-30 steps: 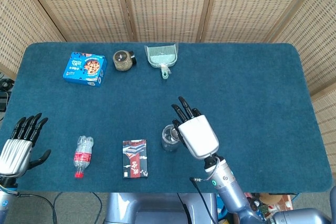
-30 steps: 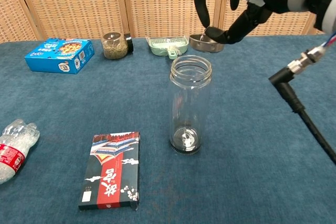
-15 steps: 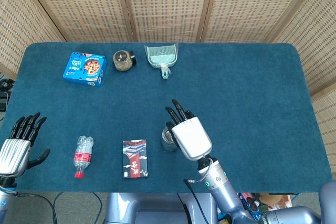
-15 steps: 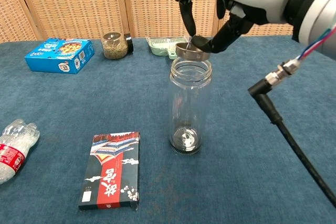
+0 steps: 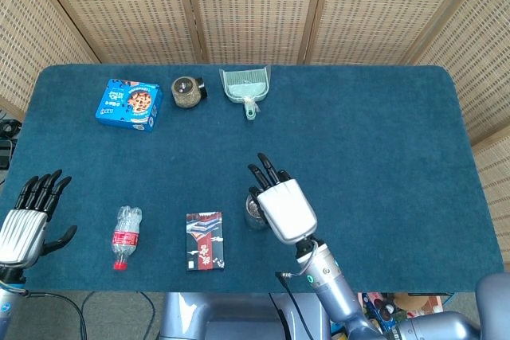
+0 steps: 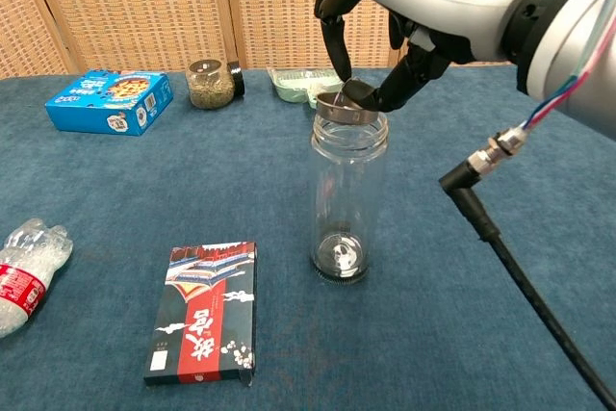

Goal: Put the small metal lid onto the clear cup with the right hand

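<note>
A small metal lid (image 6: 344, 107) sits tilted at the mouth of the clear cup (image 6: 348, 196), pinched between thumb and fingertips of the robot's right hand (image 6: 385, 36), which hangs directly above the cup's rim. The cup stands upright near the table's (image 5: 382, 133) front edge, just beside a dark printed box (image 6: 204, 311) (lying flat). Further left lies a plastic bottle (image 5: 123, 236), and beyond it the left hand (image 5: 28, 220) waits empty, fingers spread.
</note>
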You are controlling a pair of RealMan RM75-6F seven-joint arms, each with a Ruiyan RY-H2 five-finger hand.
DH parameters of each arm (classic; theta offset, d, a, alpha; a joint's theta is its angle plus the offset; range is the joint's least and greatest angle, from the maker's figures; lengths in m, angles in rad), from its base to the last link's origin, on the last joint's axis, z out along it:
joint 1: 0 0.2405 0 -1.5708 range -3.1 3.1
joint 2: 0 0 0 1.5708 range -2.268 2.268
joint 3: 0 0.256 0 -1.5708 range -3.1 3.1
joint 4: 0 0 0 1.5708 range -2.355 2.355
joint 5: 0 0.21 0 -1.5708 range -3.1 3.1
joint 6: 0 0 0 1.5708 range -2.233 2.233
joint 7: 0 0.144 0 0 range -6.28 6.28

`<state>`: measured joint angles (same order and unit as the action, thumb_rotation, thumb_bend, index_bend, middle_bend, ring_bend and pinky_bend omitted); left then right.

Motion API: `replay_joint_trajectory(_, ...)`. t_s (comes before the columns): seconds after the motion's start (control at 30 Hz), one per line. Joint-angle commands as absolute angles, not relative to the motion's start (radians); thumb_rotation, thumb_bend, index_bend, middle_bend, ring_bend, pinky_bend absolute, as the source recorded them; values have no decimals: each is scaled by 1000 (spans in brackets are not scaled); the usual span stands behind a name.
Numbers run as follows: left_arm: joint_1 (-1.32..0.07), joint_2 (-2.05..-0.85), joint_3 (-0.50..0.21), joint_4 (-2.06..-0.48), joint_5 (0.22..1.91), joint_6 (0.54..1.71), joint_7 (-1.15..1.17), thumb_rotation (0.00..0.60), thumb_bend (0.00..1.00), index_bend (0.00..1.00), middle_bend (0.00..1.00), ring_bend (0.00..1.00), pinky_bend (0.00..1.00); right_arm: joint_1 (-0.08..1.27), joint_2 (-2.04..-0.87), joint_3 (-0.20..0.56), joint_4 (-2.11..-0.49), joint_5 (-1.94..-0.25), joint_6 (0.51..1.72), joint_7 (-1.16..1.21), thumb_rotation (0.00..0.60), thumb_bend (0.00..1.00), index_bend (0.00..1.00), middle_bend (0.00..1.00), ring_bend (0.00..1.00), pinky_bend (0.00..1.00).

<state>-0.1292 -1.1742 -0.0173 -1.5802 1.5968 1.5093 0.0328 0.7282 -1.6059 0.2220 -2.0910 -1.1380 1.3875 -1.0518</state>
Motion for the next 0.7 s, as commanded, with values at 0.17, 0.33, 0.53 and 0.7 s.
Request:
replay_joint_trajectory(0.17,-129,-1174,-17,-1578,1597,1509,30,600,301,0,0,0,0,736,-1626,225,-2068,-1133,1387,-1050,600,552,641,278,102,457)
replay_joint_trajectory(0.33,-130,-1175,-17,-1576,1597,1508,30,600,301,0,0,0,0,741,-1639,230,-2048,-1140,1391,-1041,600,552,641,278,102,457)
replay_joint_trajectory(0.53,-130,-1176,-17,-1574,1595,1506,29,600,301,0,0,0,0,744,-1656,230,-2025,-1155,1393,-1023,600,552,641,279,102,457)
replay_joint_trajectory(0.7,-131,-1176,-16,-1574,1594,1504,30,600,301,0,0,0,0,745,-1666,229,-2012,-1158,1392,-1016,600,552,641,280,102,457)
